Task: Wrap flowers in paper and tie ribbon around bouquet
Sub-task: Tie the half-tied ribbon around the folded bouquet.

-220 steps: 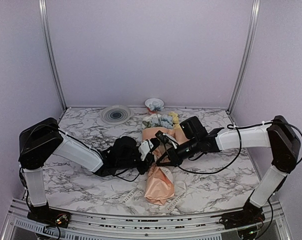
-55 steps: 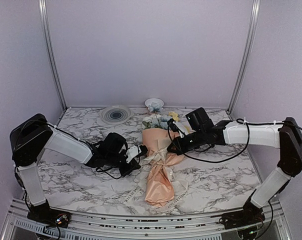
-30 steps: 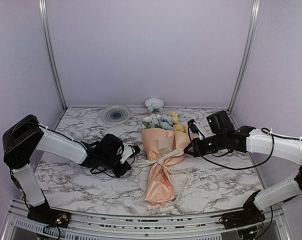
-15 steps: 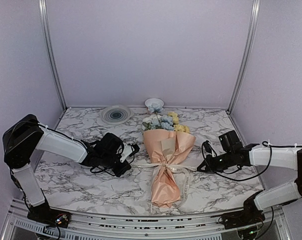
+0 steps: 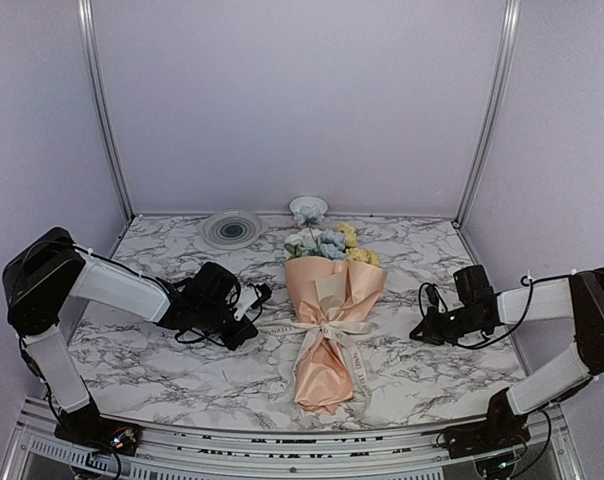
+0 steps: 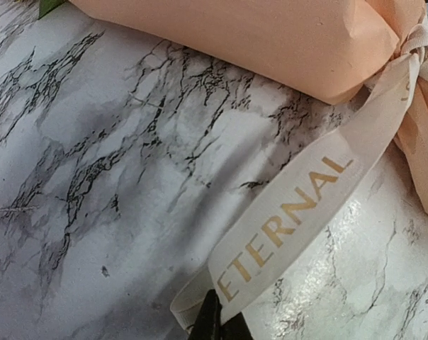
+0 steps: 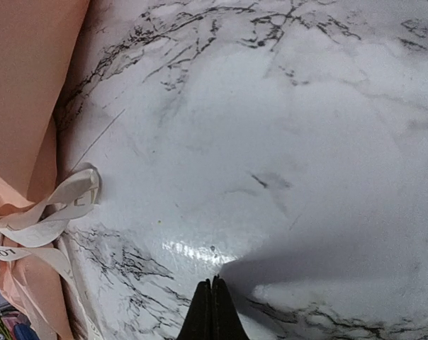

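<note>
Top external view: a peach-orange paper cone bouquet (image 5: 320, 362) is lying in the middle of the white marble-patterned table (image 5: 152, 365), its narrow end pointing toward the arm bases and its wide end toward the back wall. The thin matte peach-orange wrapping paper (image 5: 334, 288) is enclosing the stems. The bunch of small pale blue, yellow and white artificial flowers (image 5: 330, 244) is showing at the wide end. A long narrow cream-white ribbon (image 5: 327, 328) with gold print is cinching the cone at its waist in a bow, and its tails are trailing down both sides of the cone, and a loop is reaching out to the left.

The left gripper (image 5: 252, 301) is reaching in low from the left, just beside the bouquet. In the left wrist view its jaws are pressing together on the end of the bow's left loop, which is running up from the fingertips to the knot with the word ETERNAL showing.

The right gripper (image 5: 418, 334) is sitting low over bare table to the right, apart from the bouquet. In the right wrist view its jaws are meeting with nothing between them, and a ribbon loop is lying well off at the left edge.

A round grey plate (image 5: 231, 229) and a small white bowl (image 5: 308, 208) are standing at the back edge.
</note>
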{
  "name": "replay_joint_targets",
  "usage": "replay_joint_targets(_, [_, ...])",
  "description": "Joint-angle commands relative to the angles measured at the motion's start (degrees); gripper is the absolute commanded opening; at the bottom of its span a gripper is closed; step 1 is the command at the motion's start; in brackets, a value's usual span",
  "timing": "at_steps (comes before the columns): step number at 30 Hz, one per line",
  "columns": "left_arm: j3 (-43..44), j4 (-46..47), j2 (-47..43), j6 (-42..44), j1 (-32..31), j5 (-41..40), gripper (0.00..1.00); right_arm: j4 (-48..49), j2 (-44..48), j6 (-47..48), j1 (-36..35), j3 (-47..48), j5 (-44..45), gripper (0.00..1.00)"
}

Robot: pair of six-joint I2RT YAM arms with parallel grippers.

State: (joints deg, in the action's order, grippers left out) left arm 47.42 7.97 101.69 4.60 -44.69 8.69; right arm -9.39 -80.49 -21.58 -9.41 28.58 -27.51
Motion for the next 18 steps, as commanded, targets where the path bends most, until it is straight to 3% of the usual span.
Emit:
replay_joint_targets(1, [-2.6,-6.6,1.0,-1.6,1.0,-1.7,0.00,1.8,-1.4,0.6,1.8,0.7,2.6,0.00])
replay_joint_targets(7, [-2.0,-6.7,1.2,-0.8,0.9,2.0,0.00,4.8,-0.6,3.9,0.6,1.9,-6.8,0.00])
replay_joint_targets(8, [-2.1,-6.6,1.0,-0.8,0.9,1.9,0.00,4.7,0.7,4.6,-1.2,2.3,-6.4,0.06])
replay_joint_targets(10, [-2.1,-6.3,0.5,-0.7,0.9,2.0,0.00,5.7,2.0,4.6,-4.0,2.9,-6.3,0.39])
replay_joint_targets(12, [-2.0,-6.2,0.2,-0.6,0.9,2.1,0.00,7.9,2.3,3.7,-6.5,3.0,-6.8,0.64])
replay_joint_targets(14, [-2.0,-6.3,0.0,-0.3,0.9,2.0,0.00,10.0,1.9,3.4,-8.6,2.8,-6.4,0.74])
replay_joint_targets(18, [-1.9,-6.4,-0.2,-0.3,0.9,2.1,0.00,11.7,-1.0,3.8,-11.7,3.8,-3.1,0.77])
